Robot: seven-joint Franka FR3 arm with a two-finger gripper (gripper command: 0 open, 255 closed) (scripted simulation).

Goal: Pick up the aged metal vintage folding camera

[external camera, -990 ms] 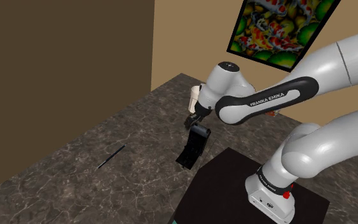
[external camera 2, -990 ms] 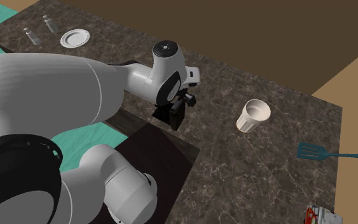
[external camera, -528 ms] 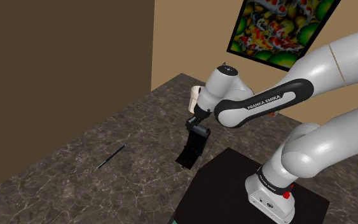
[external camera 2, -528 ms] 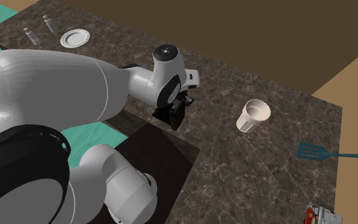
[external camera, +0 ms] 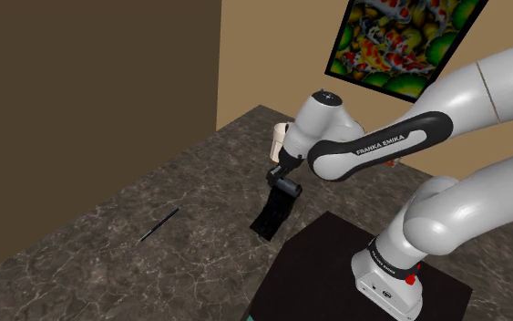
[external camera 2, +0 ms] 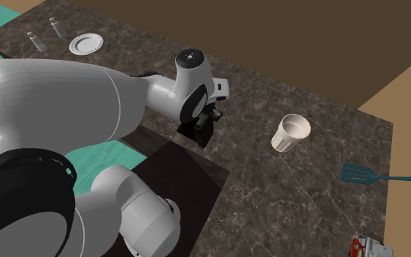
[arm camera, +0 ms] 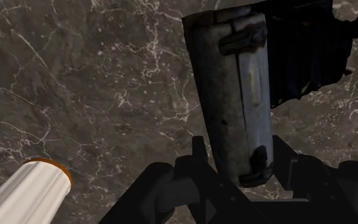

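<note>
Gripper (external camera: 282, 188) jaws clamp one end of the folding camera (arm camera: 231, 89), which hangs tilted over the marble counter (external camera: 154, 210) beside the stand (external camera: 336, 264); likely rigid, heavyish, slick worn metal, so grip the body flats.

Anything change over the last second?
Barely. The gripper, jaws shut on the tilted camera, seems to have crept up a touch and taken the camera with it. The cup, spatula and plate stayed put.
</note>
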